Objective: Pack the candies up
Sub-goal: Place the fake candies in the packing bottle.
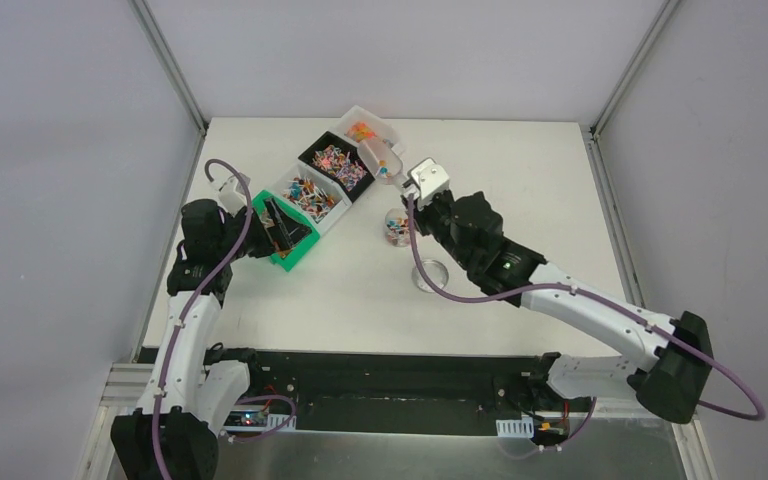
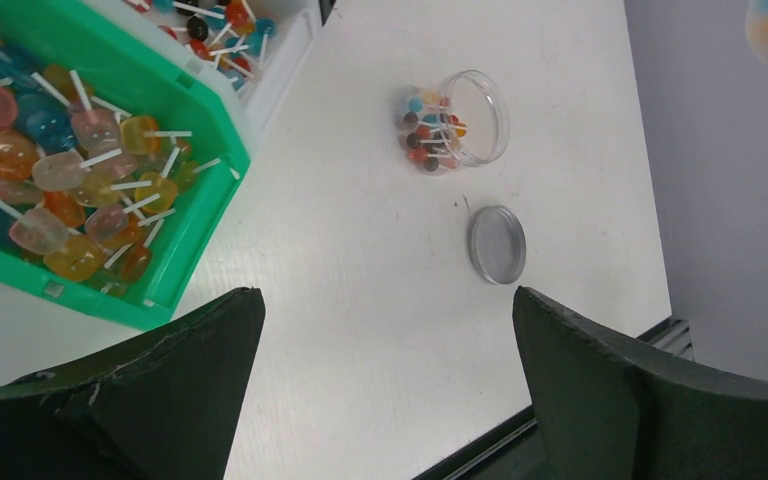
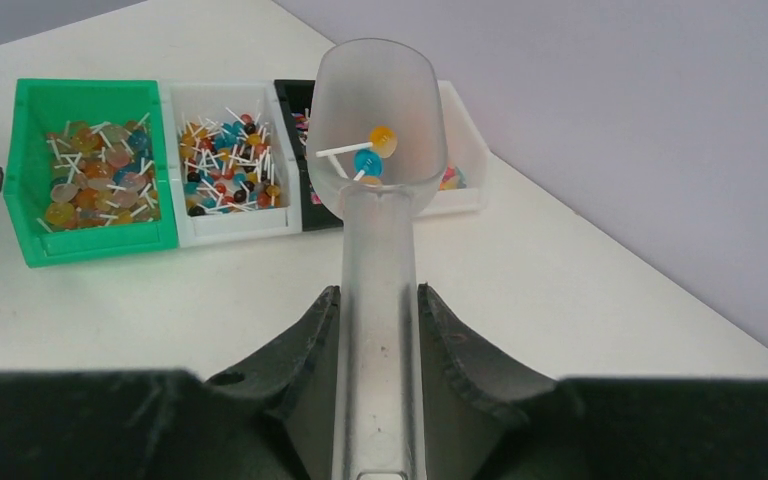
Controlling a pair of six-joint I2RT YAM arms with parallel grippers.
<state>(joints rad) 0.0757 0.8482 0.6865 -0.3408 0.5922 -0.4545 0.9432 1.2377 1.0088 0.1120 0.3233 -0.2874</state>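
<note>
The candies are small bright lollipops on white sticks. Three of them lie in the bowl of a frosted plastic scoop. My right gripper is shut on the scoop's handle and holds it in the air near the bins, above the jar. The clear round jar stands on the table with a small heap of candies in it. My left gripper is open and empty, just beside the green bin, which is full of candies.
Four bins stand in a diagonal row: green, white, black and clear, all holding candies. The jar's lid lies flat on the table in front of the jar; it also shows in the left wrist view.
</note>
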